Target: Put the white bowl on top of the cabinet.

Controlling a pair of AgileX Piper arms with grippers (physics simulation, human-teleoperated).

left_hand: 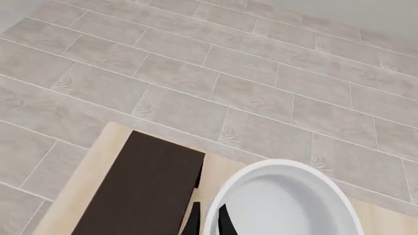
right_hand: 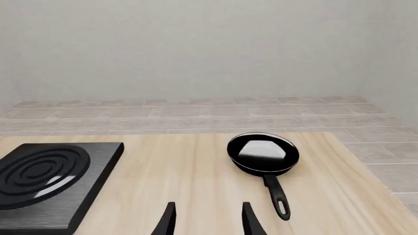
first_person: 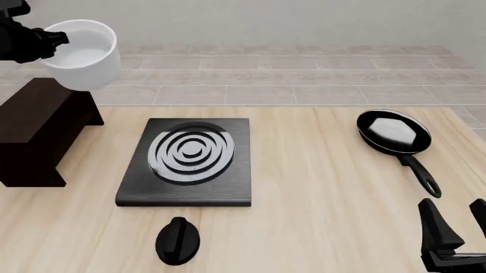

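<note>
Aloft above cabinet (first_person: 34,122): white bowl (first_person: 83,54)

No text, label, brand, number or sign can be read on anything in these three views.

The cabinet (first_person: 38,131) and left pincer (first_person: 47,40) run past the front view's left edge.
</note>
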